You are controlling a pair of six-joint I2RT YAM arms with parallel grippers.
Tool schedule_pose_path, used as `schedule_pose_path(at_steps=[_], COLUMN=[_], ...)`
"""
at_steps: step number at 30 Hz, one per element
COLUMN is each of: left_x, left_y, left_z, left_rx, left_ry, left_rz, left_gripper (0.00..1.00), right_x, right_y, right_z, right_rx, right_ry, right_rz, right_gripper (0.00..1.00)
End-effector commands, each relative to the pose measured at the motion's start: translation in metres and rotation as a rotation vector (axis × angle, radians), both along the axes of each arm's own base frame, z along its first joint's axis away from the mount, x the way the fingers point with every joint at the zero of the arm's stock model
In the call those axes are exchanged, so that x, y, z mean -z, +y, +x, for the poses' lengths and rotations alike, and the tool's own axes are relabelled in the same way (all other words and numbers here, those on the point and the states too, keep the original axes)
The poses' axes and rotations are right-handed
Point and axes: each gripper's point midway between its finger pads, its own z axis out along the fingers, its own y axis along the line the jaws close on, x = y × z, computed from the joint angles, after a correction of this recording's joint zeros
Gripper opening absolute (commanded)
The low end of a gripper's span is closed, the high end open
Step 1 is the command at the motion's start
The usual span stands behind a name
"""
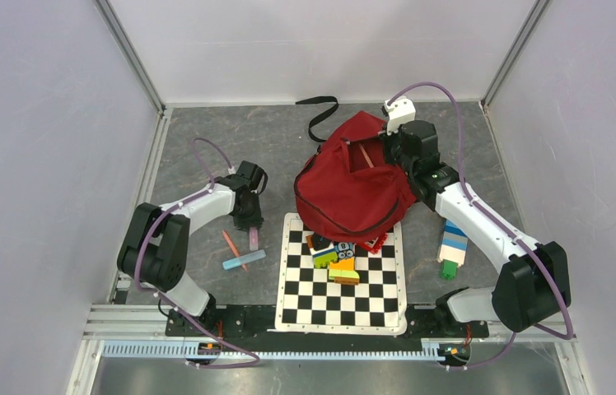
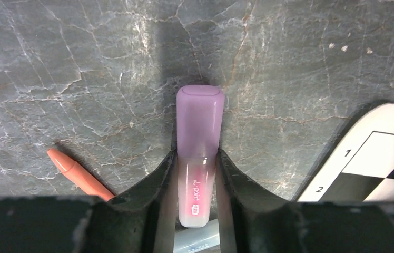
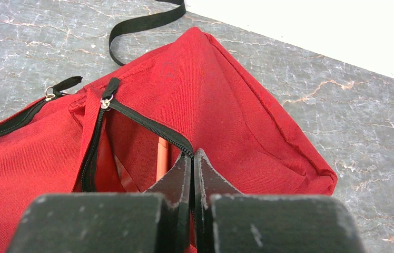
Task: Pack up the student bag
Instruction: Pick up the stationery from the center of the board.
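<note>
The student bag (image 1: 346, 193) lies in the middle of the table (image 1: 206, 140), toward the far edge. Its near side overlaps the far edge of a chessboard (image 1: 342, 300). Its zipped mouth faces up and to the right, and it is held apart at the far right side by the right tool (image 3: 193, 155). That tool is closed flat on the zipper edge. 1 orange pencil (image 3: 161, 158) can be seen inside the mouth.

The left tool (image 2: 197, 155) is lowered near the left edge of the table. Its 2 fingers are pressed against the sides of a pink highlighter (image 2: 200, 132), so a grip on the barrel is judged to be made. Whether the highlighter is off the table cannot be told. Its long axis runs straight out between the fingers, cap end forward, roughly from the near edge toward the far edge. An orange crayon (image 2: 76, 176) lies just beside it on the left, apart from the fingers.

From the left tool, the bag lies to the right and slightly farther back, well apart, with its mouth on the side away from that arm. The carry is therefore expected to pass over the bag's body. The highlighter would need to be turned to drop lengthwise through the zipper gap.
</note>
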Motion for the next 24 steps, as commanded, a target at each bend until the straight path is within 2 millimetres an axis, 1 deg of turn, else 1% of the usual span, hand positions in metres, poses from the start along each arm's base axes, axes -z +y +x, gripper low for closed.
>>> schedule_pose_path(at_steps=[1,6,8,9,10,13,17,19,21,24], left_x=[-0.003,-0.009,-0.019,-0.028,-0.037,-0.083,-0.147,-0.173,-0.195,-0.219], left_y=[-0.008,-0.010,-0.016,-0.019,-0.024,-0.047,-0.089,-0.109,-0.131,-0.170], left_z=[0.023,0.027,0.031,0.036,0.040,0.063,0.088,0.095,0.097,0.094], left_rx=[-0.035,-0.050,-0.061,-0.068,-0.075,-0.109,-0.099,-0.081,-0.065,0.009], left_ry=[-0.057,-0.074,-0.094,-0.114,-0.136,-0.239,-0.331,-0.344,-0.345,-0.315], left_rz=[-0.025,-0.043,-0.074,-0.097,-0.124,-0.256,-0.466,-0.555,-0.653,-0.783], left_gripper=[0.30,0.19,0.15,0.14,0.14,0.13,0.13,0.13,0.13,0.12], right_x=[-0.040,-0.039,-0.040,-0.040,-0.041,-0.043,-0.043,-0.043,-0.046,-0.049], right_y=[0.002,0.001,0.001,0.001,0.001,0.001,0.003,0.004,0.004,0.004], right_z=[0.006,0.005,0.005,0.005,0.005,0.006,0.007,0.007,0.007,0.008], right_rx=[0.011,0.013,0.013,0.013,0.012,0.011,0.003,0.002,0.002,0.001], right_ry=[-0.116,-0.113,-0.116,-0.117,-0.119,-0.123,-0.120,-0.121,-0.126,-0.132], right_rz=[0.056,0.053,0.054,0.054,0.053,0.053,0.057,0.057,0.057,0.059], right_gripper=[0.00,0.00,0.00,0.00,0.00,0.00,0.00,0.00,0.00,0.00])
